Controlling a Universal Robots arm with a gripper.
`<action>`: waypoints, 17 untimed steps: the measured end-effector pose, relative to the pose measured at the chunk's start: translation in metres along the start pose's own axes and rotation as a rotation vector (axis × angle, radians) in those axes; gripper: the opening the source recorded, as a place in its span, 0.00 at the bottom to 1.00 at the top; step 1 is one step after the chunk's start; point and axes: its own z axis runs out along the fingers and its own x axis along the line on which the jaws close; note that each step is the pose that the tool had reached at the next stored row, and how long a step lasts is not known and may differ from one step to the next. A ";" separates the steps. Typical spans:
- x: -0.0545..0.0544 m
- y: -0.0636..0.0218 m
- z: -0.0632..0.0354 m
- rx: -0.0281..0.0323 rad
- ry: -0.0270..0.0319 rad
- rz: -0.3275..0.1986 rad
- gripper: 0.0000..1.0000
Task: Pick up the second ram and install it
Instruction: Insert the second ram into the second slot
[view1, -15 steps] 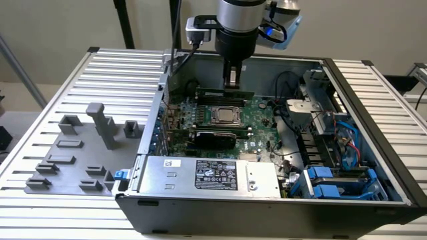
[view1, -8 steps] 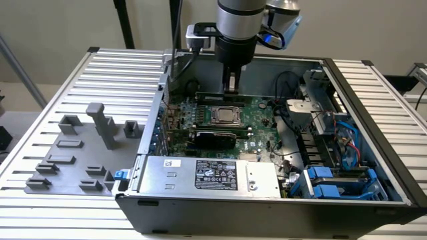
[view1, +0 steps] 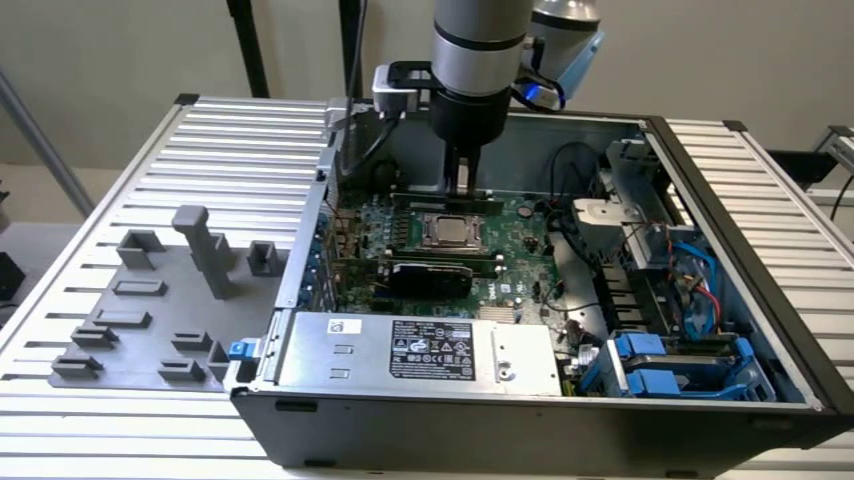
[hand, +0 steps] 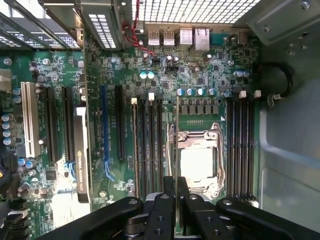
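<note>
My tool (hand: 176, 183) pinches and covers the near end of the second ram (hand: 176, 135). It's edge-on to me, chips out of sight. My arm (view1: 478, 40) runs off the exterior view's top edge, and the power supply label (view1: 434, 350) is too small to read.

Inspected the arm (view1: 478, 40): silver-grey cylinder, black ring, black lower body. A blue-lit cap (view1: 537, 92) sits at its three o'clock, a pale box (view1: 400, 84) at nine. The gripper (hand: 176, 181): black linkage bars (hand: 100, 220), round pivot pins (hand: 129, 201) (matte finish).

plain beige wall (view1: 107, 50) behind slatted metal table (view1: 240, 130)
</note>
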 end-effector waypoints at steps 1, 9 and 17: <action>0.000 -0.0001 0.0018 0.0000 0.0000 0.000 0.13; 0.002 -0.0012 0.0161 0.0045 0.0022 -0.001 0.13; 0.003 -0.0011 0.0232 0.0231 0.0244 -0.005 0.13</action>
